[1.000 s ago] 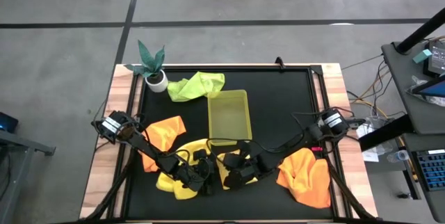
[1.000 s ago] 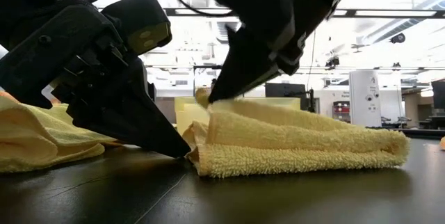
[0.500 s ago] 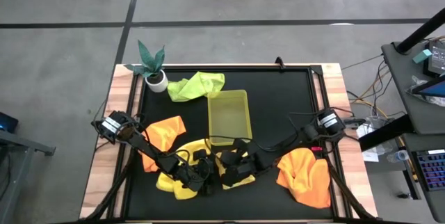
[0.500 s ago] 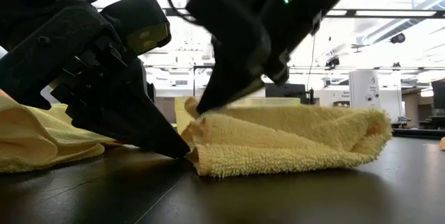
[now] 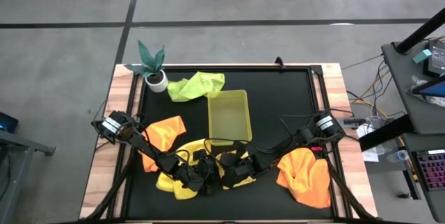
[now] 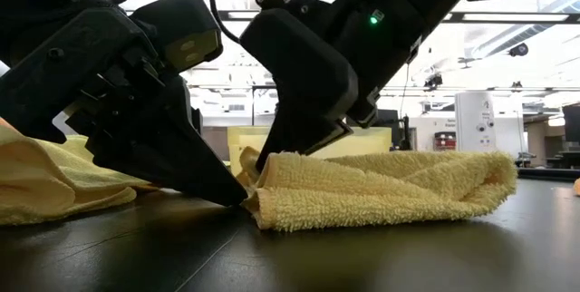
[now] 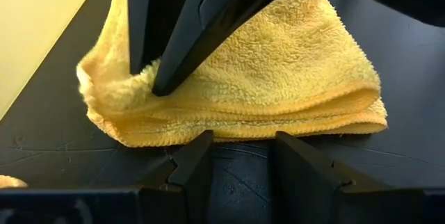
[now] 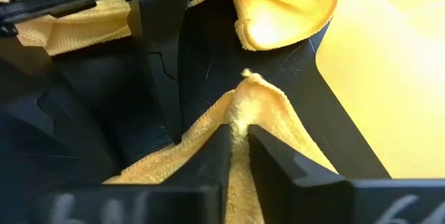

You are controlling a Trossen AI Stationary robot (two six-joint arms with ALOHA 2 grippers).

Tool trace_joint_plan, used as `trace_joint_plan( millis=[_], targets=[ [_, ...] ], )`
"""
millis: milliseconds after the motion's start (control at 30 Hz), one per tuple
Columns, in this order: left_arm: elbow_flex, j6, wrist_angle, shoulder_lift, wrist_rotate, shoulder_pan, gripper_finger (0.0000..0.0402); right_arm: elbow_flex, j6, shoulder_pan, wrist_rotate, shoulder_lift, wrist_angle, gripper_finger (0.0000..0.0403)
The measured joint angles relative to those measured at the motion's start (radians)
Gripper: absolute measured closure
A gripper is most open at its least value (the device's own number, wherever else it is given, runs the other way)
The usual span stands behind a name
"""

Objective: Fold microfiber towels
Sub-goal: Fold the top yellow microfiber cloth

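Landmark: the yellow-green tray (image 5: 229, 116) at table centre. The working pale yellow towel (image 6: 381, 190) lies on the black mat just off the tray's near short end, doubled over, long axis running across the table, fold rounded at one end. Right gripper (image 8: 238, 144) sits on the towel's other end, fingers drawn close with a pinched ridge of cloth between them; judged a grip just starting to ease, not fully let go. Left gripper (image 7: 240, 156) rests low on the mat just beside the same towel edge, fingers partly apart, nothing between them, cloth directly ahead of the tips. Right arm is the nearer one to the cloth. A second pale yellow towel (image 5: 174, 182) lies under the left arm; orange towels (image 5: 167, 132) (image 5: 306, 175) flank either side, green towel (image 5: 197, 85) beyond the tray's far end by a potted plant (image 5: 153, 67). Hidden: in the high view both arms cover most of the working towel, so layer count and corner alignment cannot be read.
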Motion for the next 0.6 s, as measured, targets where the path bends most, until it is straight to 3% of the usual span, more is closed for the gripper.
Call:
trace_joint_plan(
  millis=[300,600],
  targets=[
    [0.000,0.000,-0.001,0.000,0.000,0.000,0.0261,0.002,-0.016,0.006,-0.001,-0.063,-0.066,0.0265],
    [-0.001,0.000,-0.003,0.000,0.000,0.000,0.0261,0.002,-0.139,0.118,-0.035,-0.136,-0.102,0.0249]
  ],
)
